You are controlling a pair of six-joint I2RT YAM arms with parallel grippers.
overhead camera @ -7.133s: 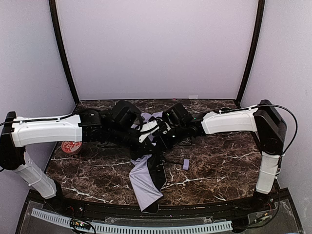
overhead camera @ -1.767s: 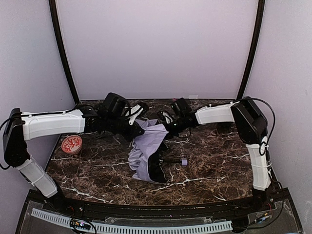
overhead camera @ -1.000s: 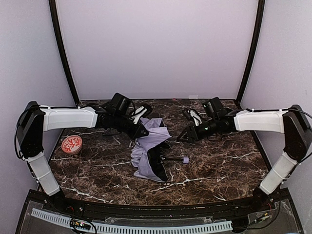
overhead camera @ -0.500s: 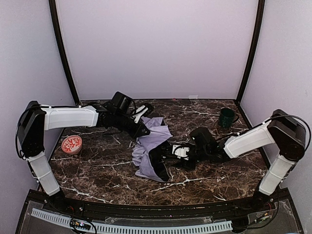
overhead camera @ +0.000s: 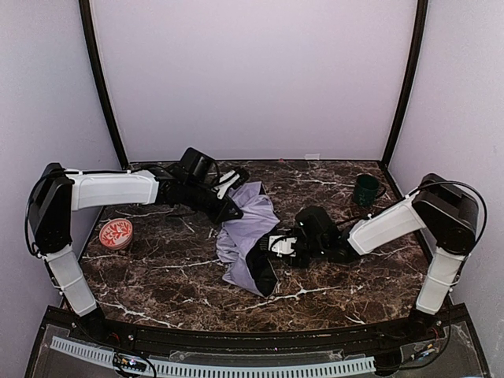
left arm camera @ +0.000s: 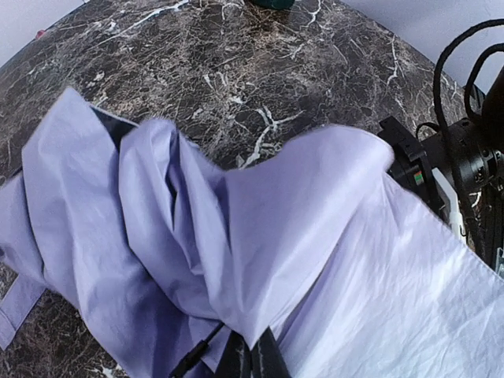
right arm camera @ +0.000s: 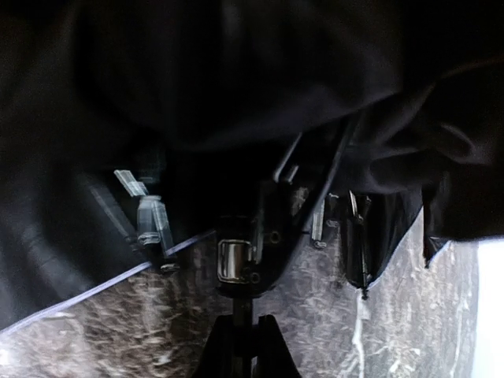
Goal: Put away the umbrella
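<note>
The umbrella (overhead camera: 246,224) lies half folded at the middle of the marble table (overhead camera: 157,268), lavender fabric up and black lining showing at its near end. My left gripper (overhead camera: 231,211) sits at the umbrella's far left edge. In the left wrist view that gripper (left arm camera: 251,335) is shut, pinching a fold of the lavender fabric (left arm camera: 315,220). My right gripper (overhead camera: 277,245) reaches in low from the right. Seen from the right wrist, this gripper (right arm camera: 245,321) is shut on the thin black shaft (right arm camera: 242,305) just below a black slider (right arm camera: 256,252), with dark lining (right arm camera: 197,71) above.
A round red tin (overhead camera: 115,233) sits at the table's left edge. A dark green mug (overhead camera: 365,190) stands at the back right, behind the right arm. Lavender walls close in the back and sides.
The right arm has swung from the back right down to the umbrella's right side, and its gripper has shut on the shaft. The left gripper keeps its pinch on the fabric.
</note>
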